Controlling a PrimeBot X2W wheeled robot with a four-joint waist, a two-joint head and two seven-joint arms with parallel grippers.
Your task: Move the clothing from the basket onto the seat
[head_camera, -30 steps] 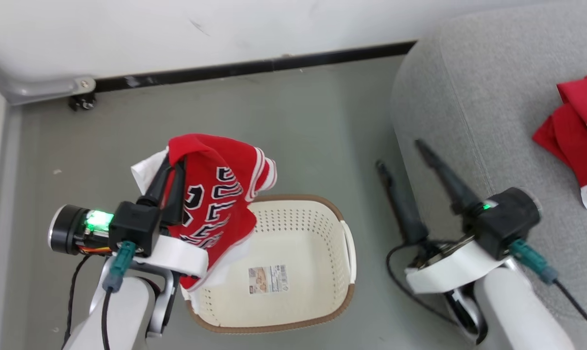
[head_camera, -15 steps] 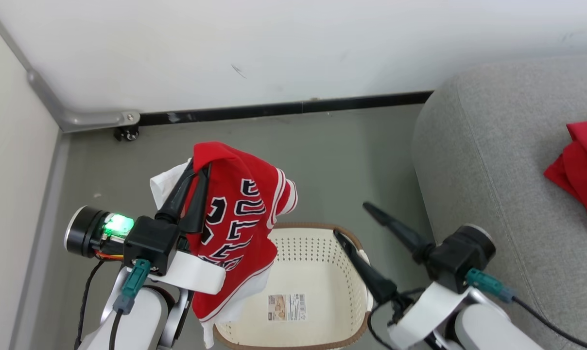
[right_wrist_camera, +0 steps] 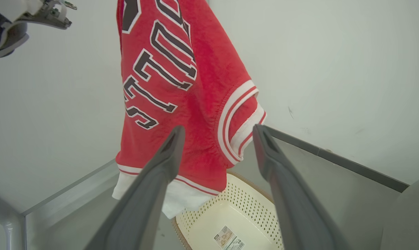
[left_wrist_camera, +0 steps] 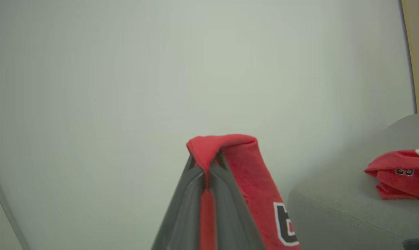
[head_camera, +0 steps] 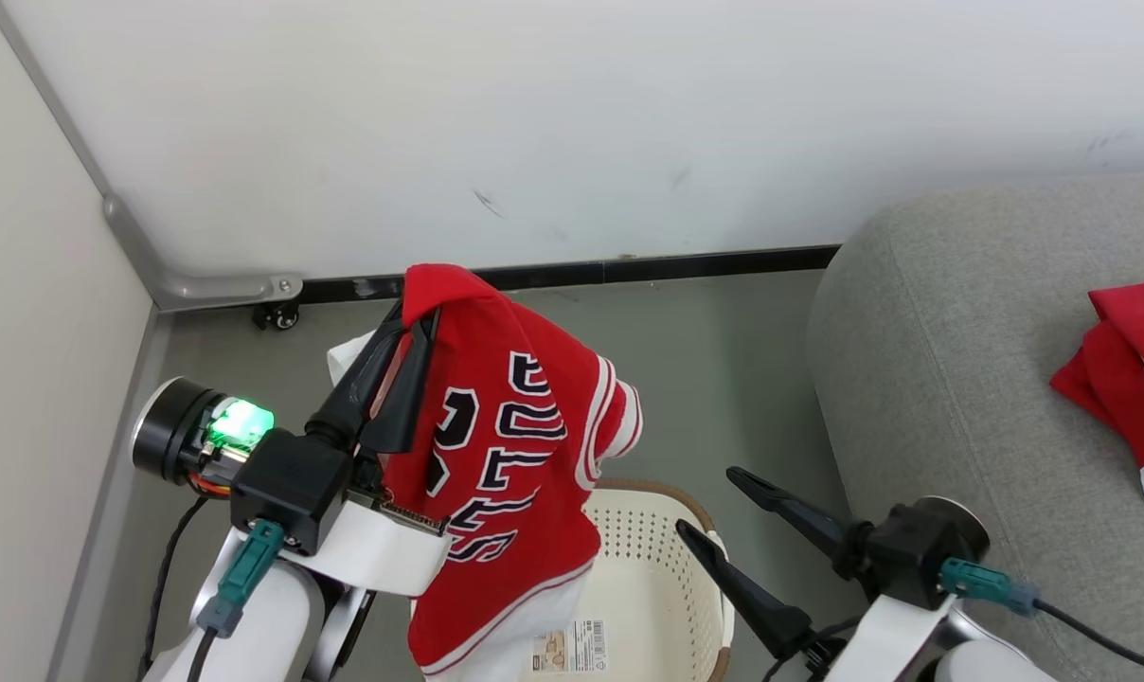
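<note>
A red jersey (head_camera: 525,474) with black-and-white lettering and white trim hangs from my left gripper (head_camera: 411,313), which is shut on a fold at its top, above the cream basket (head_camera: 662,540). The left wrist view shows the fingers pinched on the red cloth (left_wrist_camera: 251,173). My right gripper (head_camera: 706,500) stands open and empty beside the basket, between it and the grey seat (head_camera: 960,360). In the right wrist view, the jersey (right_wrist_camera: 181,86) hangs just beyond the open fingers, over the basket (right_wrist_camera: 230,215). A second red garment (head_camera: 1126,379) lies crumpled on the seat.
A white wall with a black baseboard (head_camera: 705,263) stands close behind the basket. Another wall closes the left side, with a metal corner bracket (head_camera: 222,284) and a small caster (head_camera: 278,317) at its foot. Grey floor (head_camera: 723,379) lies between basket and seat.
The head camera has tilted up. My left gripper has lifted the jersey higher above the basket. My right gripper has moved left, from the seat's edge to beside the basket.
</note>
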